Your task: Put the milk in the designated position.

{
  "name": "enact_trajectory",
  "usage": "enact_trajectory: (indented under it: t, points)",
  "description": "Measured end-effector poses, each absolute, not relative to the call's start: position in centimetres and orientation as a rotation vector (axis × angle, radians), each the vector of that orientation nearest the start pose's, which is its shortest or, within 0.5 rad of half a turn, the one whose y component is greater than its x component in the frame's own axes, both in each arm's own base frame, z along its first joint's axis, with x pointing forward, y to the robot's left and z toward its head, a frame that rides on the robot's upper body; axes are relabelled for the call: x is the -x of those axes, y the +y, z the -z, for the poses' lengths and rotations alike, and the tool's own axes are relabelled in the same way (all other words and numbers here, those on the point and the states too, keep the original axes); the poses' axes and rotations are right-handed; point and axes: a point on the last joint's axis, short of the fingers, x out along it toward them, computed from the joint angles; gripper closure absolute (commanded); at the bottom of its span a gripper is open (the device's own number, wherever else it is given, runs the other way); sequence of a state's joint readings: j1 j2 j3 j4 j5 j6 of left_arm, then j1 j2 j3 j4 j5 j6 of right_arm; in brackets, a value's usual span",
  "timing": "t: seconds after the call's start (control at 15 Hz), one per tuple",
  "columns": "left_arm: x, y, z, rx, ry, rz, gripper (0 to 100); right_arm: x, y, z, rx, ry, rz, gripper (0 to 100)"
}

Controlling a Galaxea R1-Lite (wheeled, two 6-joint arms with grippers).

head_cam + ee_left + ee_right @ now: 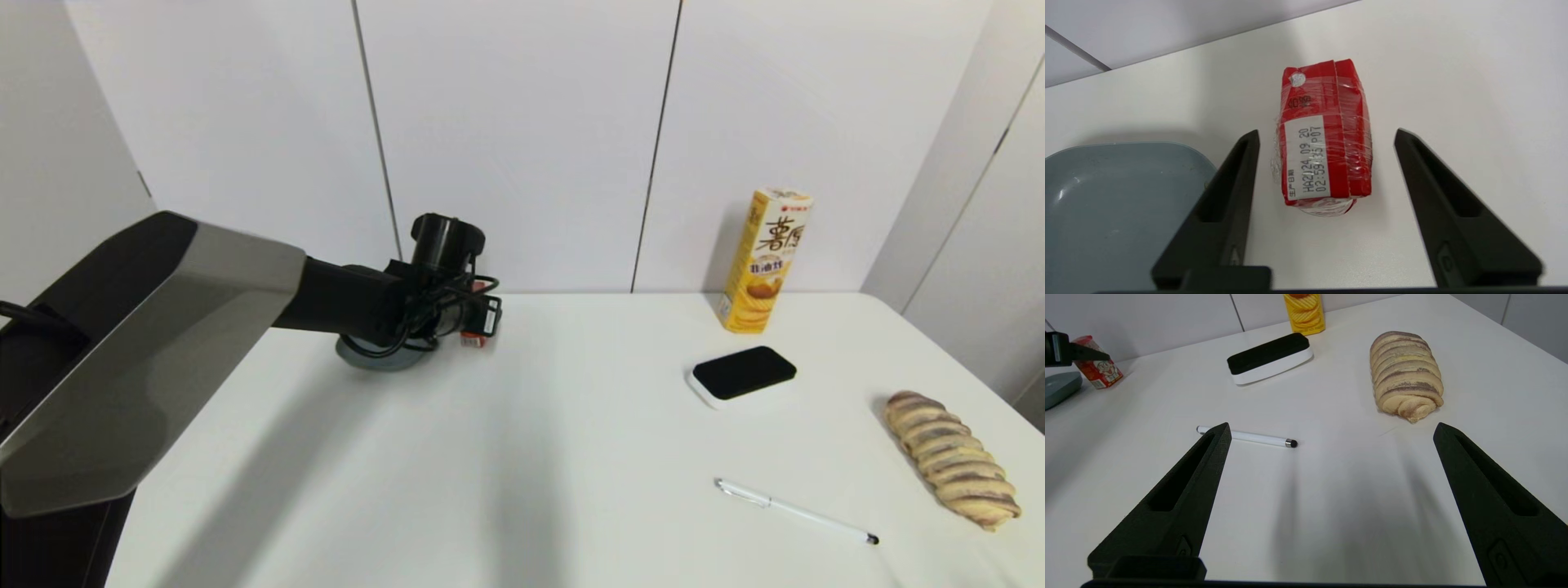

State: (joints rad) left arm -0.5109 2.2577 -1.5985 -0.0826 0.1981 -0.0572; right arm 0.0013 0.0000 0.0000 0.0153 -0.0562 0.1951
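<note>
A bare test room or lab: plain white wall panels (522, 139) enclose a white table (522, 457) with unrelated items laid out, a snack box (763, 261), eraser (741, 374), pen (796, 512) and bread (951, 460).

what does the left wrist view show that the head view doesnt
Only the left wrist view shows the milk's printed date label and the left gripper open, one finger on each side of it, not touching. Only the head view shows the yellow snack box, black-topped eraser, pen and bread. Both show the milk, the grey-blue tray beside it and the white table.
</note>
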Motion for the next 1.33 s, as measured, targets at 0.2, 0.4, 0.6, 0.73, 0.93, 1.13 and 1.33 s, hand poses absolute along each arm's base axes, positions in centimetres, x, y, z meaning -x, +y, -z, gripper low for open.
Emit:
enact_trajectory:
  t: [0.2,0.4,0.6,0.73,0.93,1.13,1.33]
  points:
    - [-40.1,-21.9,-13.7,-0.113,0.542,0.283,0,2.3,-0.1,-7.4,-0.195,0.01,0.056,0]
    - [-38.8,-21.3,-15.5,-0.105,0.537,0.287,0,2.3,-0.1,-7.4,-0.195,0.01,0.057,0]
    - [-35.9,-20.2,-17.2,-0.111,0.547,0.298,0,2.3,-0.1,-7.4,-0.195,0.01,0.056,0]
    - [-33.3,-19.4,-18.5,-0.112,0.542,0.312,0,2.3,-0.1,-7.4,-0.195,0.01,0.057,0]
    - [-29.0,-17.7,-19.9,-0.099,0.49,0.338,0,2.3,-0.1,-7.4,-0.195,0.01,0.056,0]
    - [-25.0,-15.1,-21.9,-0.059,0.381,0.347,0,2.3,-0.1,-7.4,-0.195,0.01,0.056,0]
    - [-20.9,-11.1,-23.5,-0.043,0.293,0.307,0,2.3,-0.1,-7.4,-0.194,0.01,0.057,0]
